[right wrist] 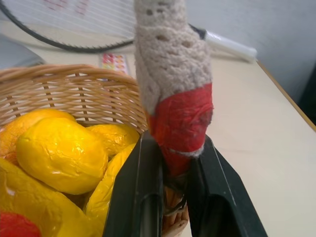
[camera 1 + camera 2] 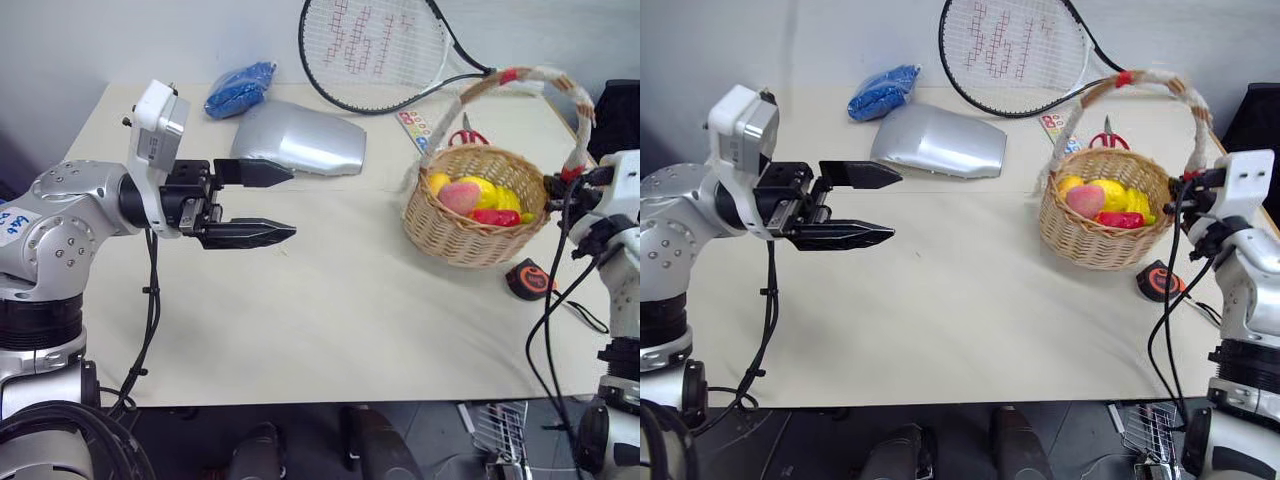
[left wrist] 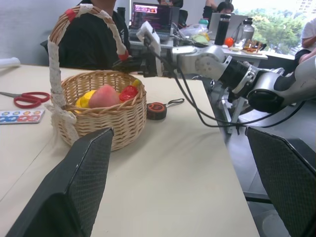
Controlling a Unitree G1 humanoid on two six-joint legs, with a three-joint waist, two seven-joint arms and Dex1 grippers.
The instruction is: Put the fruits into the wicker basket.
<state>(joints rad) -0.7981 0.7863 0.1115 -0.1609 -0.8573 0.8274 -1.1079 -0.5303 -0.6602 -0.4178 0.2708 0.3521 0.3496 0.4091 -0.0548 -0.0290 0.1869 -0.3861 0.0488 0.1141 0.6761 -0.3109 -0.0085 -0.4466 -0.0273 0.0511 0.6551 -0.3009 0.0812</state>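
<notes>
The table [image 2: 300,340] carries everything: a tennis racket [image 2: 375,50] at the far edge, a silver curved cover [image 2: 300,138] with a blue crumpled bag [image 2: 240,88] behind it, and on the robot's right the wicker basket [image 2: 470,235]. Its tall arched handle [image 2: 530,78], wrapped in white cord with red bands, rises over the bowl. The fruits [image 2: 478,196] lie inside the basket: a pink-red peach, yellow pieces and a red one, heaped close to the rim. No fruit shows on the bare tabletop, so the filling looks done or nearly so.

The left gripper [image 2: 262,203] hangs level over the middle of the table, well apart from the basket, its two black fingers spread wide with nothing between them. The right gripper [image 1: 173,182] sits at the basket's right end, its fingers pressed on the red-banded foot of the handle, just above the rim.

Beside the basket lie red-handled scissors [image 2: 466,136], a colour card [image 2: 415,128] and a round orange-and-black tape measure [image 2: 527,279].

The risk lies in that grip. It holds one foot of the handle, off centre, so a lift or pull could tip the basket and spill the heaped fruits, or drag it over the tape measure just beside it. The cord wrap may also slip between the fingers
</notes>
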